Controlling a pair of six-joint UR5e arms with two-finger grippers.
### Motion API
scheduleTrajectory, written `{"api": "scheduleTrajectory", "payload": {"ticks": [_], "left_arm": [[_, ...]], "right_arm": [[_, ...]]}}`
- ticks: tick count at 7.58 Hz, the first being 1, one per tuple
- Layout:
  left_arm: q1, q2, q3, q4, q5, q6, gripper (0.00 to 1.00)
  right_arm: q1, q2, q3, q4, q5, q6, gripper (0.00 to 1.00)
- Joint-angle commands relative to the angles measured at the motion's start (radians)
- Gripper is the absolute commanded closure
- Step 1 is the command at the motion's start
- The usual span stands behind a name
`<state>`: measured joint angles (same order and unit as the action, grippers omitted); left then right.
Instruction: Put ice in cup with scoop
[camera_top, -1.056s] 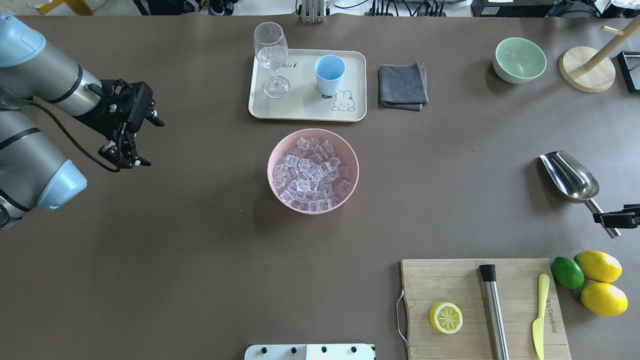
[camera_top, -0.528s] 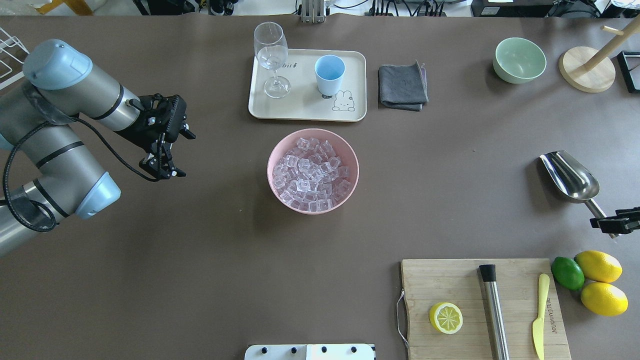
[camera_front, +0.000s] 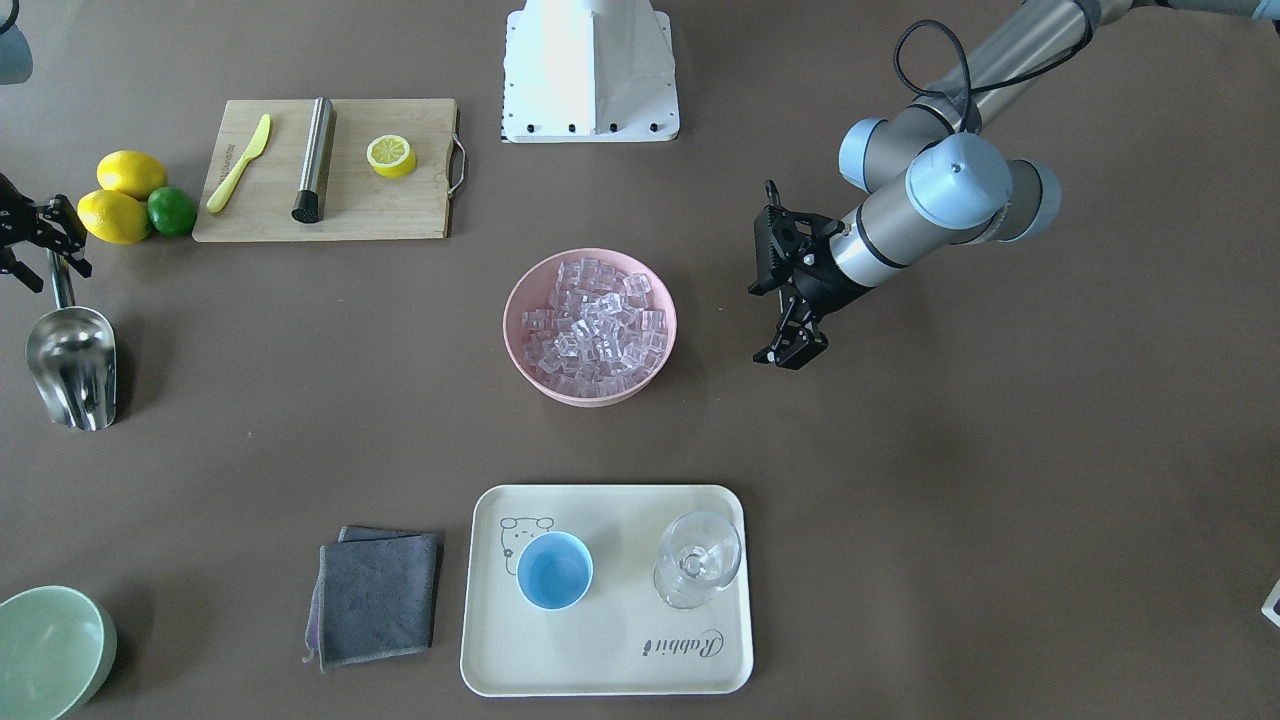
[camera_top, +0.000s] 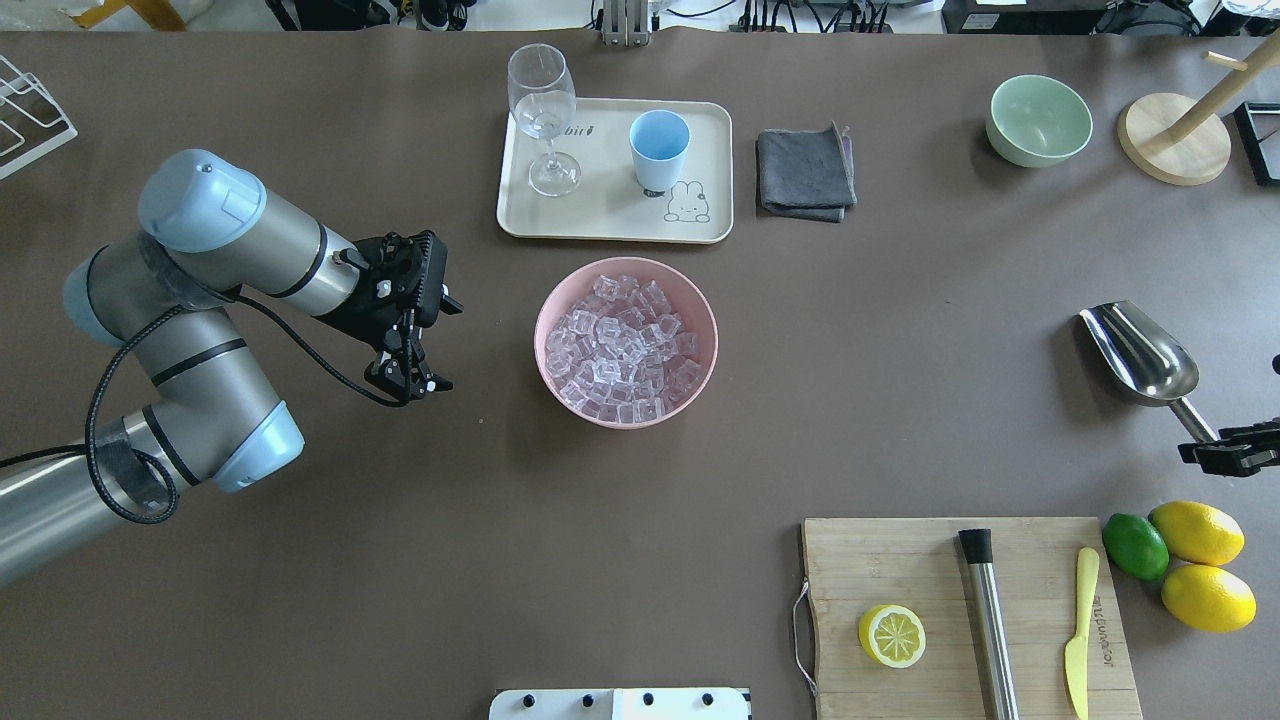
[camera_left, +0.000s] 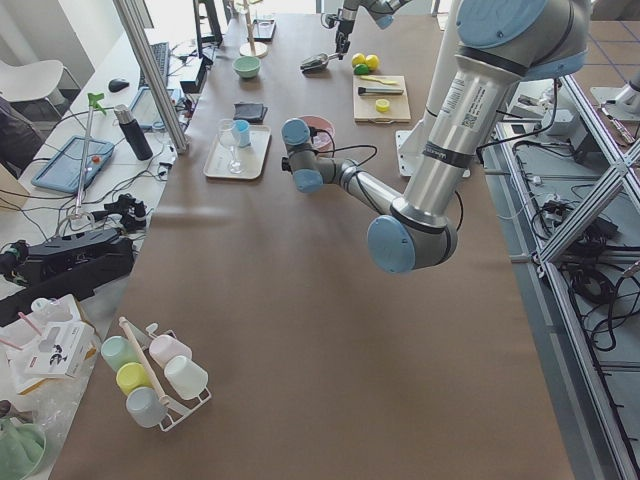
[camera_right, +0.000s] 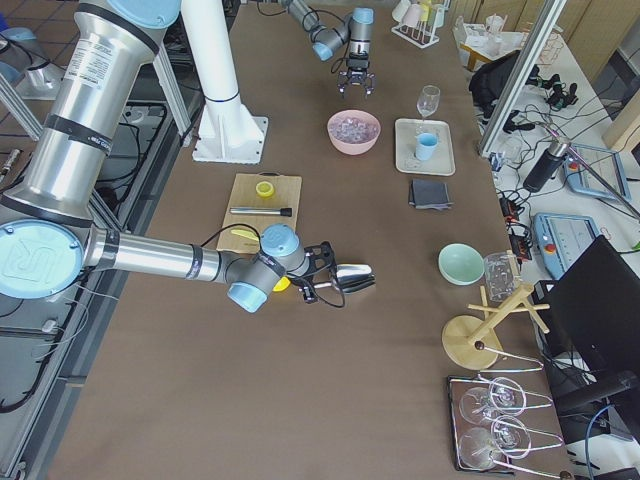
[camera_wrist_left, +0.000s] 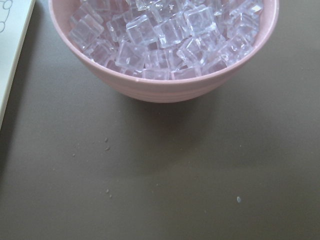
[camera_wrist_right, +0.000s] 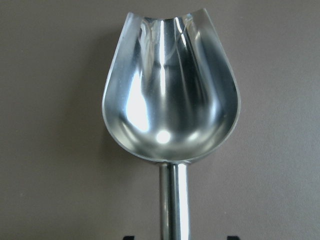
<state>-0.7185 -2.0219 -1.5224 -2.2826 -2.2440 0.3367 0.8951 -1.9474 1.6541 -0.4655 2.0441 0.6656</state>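
Basically nothing's done yet. Front-facing view: the cup (camera_front: 554, 570) sits bare on the cream tray (camera_front: 620, 650). All the ice (camera_front: 595, 320) is piled in the pink bowl (camera_front: 512, 335) in the middle of the table (camera_front: 900, 500). The scoop (camera_front: 70, 365) lies flat way off at the frame's left edge. The right hand (camera_front: 48, 262) is at its handle end, straddling the rod, but the arm behind it is cut off. The left hand (camera_front: 787, 357) hangs just beside the bowl, holding nothing. Overhead: same story, nothing in the cup, scoop trough bare, right hand half out of frame. Exterior left: the scoop is a tiny glint at the far end, useless for grip details. Exterior right: the near arm's hand is at the scoop handle, can't say more. Left wrist cam: just bowl wall and cubes, no fingers in shot, so going by the overhead I'd say that hand looks open, not 100% sure. Right wrist cam is the best one: the handle runs down between 2 dark fingertip (camera_wrist_right: 129, 238) corners with a gap on each side, so that hand is spread and hasn't clamped. Left to do: grab, scoop, carry, tip into the cup.
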Motion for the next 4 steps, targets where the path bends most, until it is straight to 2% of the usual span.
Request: {"api": "scheduleTrajectory", "payload": {"ticks": [1,2,4], "left_arm": [[0.051,-0.030,0.019,-0.020,0.046,-0.125,0.01],[0.051,-0.046,0.031,-0.018,0.058,-0.125,0.01],[0.053,-0.115,0.099,-0.018,0.060,-0.140,0.01]], "right_arm": [[-0.011,-0.002,0.004,-0.001,0.002,-0.012,0.72],[-0.012,-0.002,0.004,-0.001,0.002,-0.014,1.00],[-0.010,-0.001,0.019,-0.012,0.036,-0.059,1.00]]}}
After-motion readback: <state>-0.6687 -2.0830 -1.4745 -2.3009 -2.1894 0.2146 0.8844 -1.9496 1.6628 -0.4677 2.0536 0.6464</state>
